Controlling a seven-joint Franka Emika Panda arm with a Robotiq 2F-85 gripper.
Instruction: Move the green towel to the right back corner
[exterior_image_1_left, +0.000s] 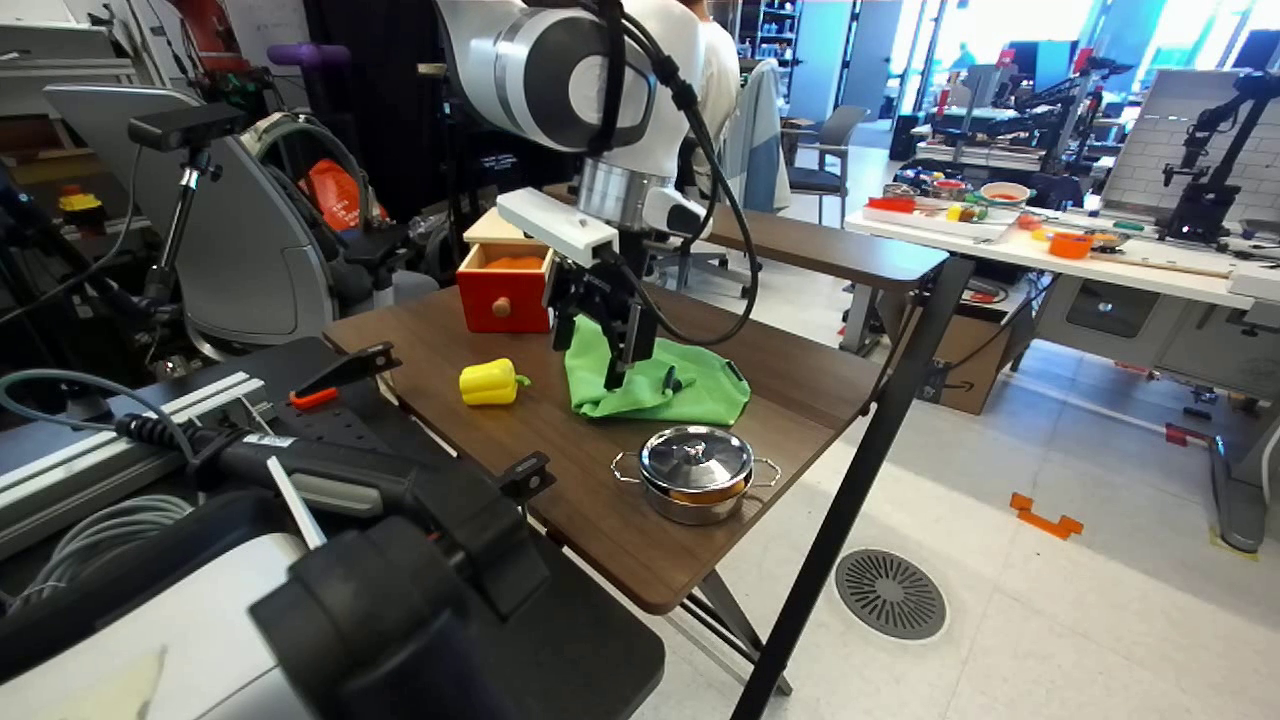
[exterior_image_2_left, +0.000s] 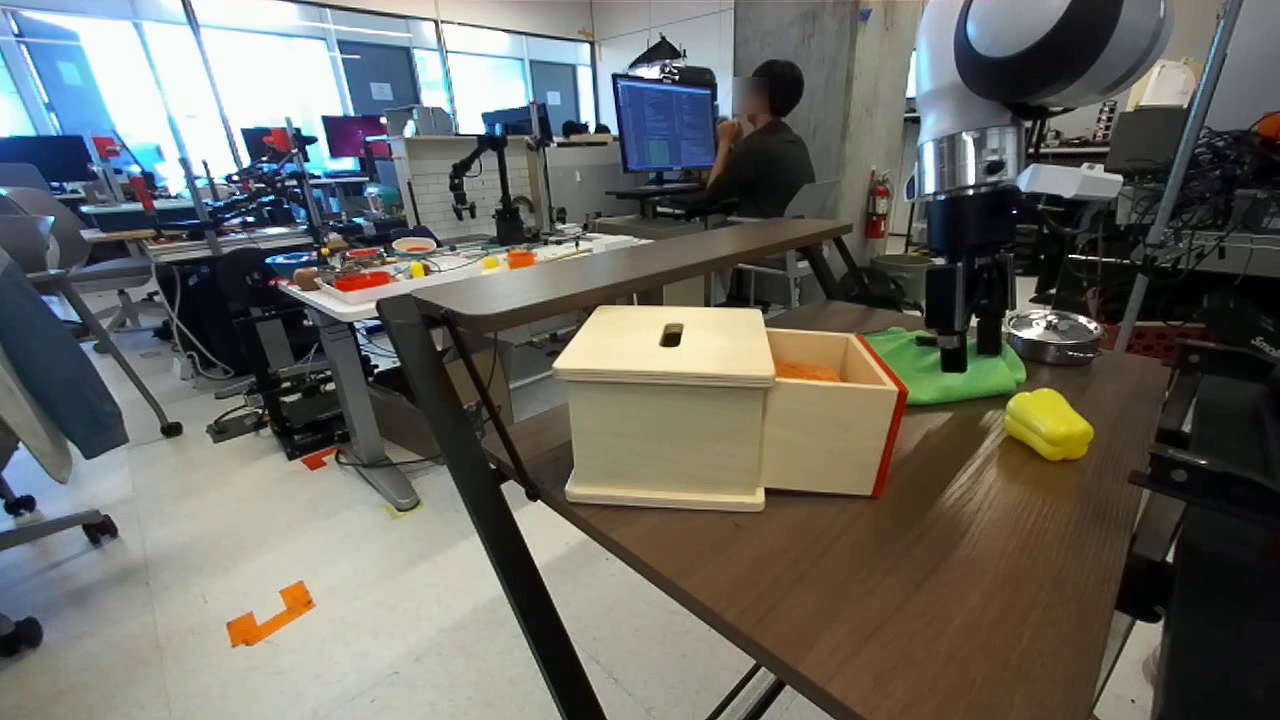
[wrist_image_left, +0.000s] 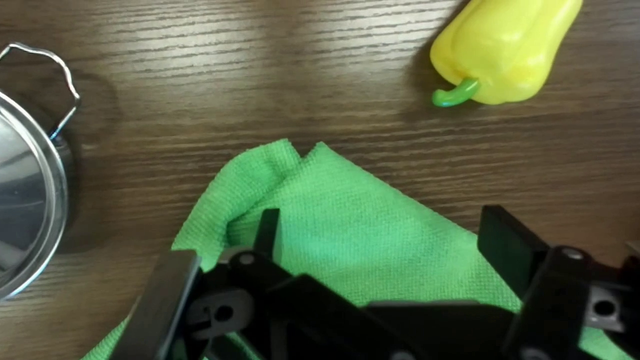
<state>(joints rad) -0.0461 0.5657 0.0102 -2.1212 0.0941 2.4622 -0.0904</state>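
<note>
The green towel (exterior_image_1_left: 712, 385) lies crumpled and partly folded on the brown table. It also shows in an exterior view (exterior_image_2_left: 935, 390) behind the drawer and fills the lower middle of the wrist view (wrist_image_left: 370, 240). My gripper (exterior_image_1_left: 587, 362) points down over the towel, and it also shows in an exterior view (exterior_image_2_left: 972, 352). In the wrist view, the gripper (wrist_image_left: 382, 225) is open, with its fingers wide apart and towel cloth below and between them. Nothing is held. I cannot tell whether the fingertips touch the cloth. A small dark thing (exterior_image_1_left: 672, 380) shows on the towel.
A yellow pepper (exterior_image_1_left: 490, 383) lies beside the towel. A lidded metal pot (exterior_image_1_left: 697, 475) stands near the table's end. A wooden box (exterior_image_2_left: 665, 430) has its red-fronted drawer (exterior_image_1_left: 505, 300) open, with something orange inside. A raised shelf (exterior_image_2_left: 640, 270) runs along one table side.
</note>
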